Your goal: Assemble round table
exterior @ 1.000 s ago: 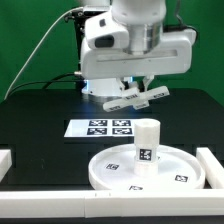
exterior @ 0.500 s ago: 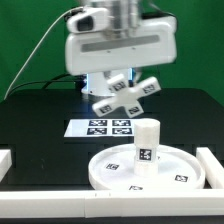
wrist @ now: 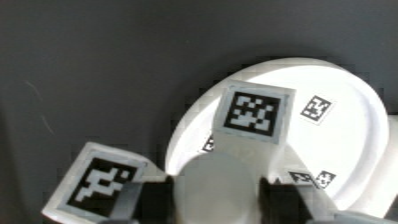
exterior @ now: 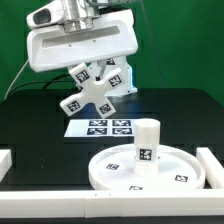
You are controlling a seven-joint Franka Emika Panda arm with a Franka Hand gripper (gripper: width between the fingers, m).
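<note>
Your gripper (exterior: pixel 100 79) is closed on the cross base (exterior: pixel 76 101); it is likely rigid, light, slick plastic, so grip squarely across one arm.

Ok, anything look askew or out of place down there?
Nothing stands out. The leg stands upright on the flat disc, and the pincer holds a tagged cross-shaped part aloft.

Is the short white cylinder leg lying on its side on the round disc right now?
No, the leg stands upright on the disc in the exterior view.
</note>
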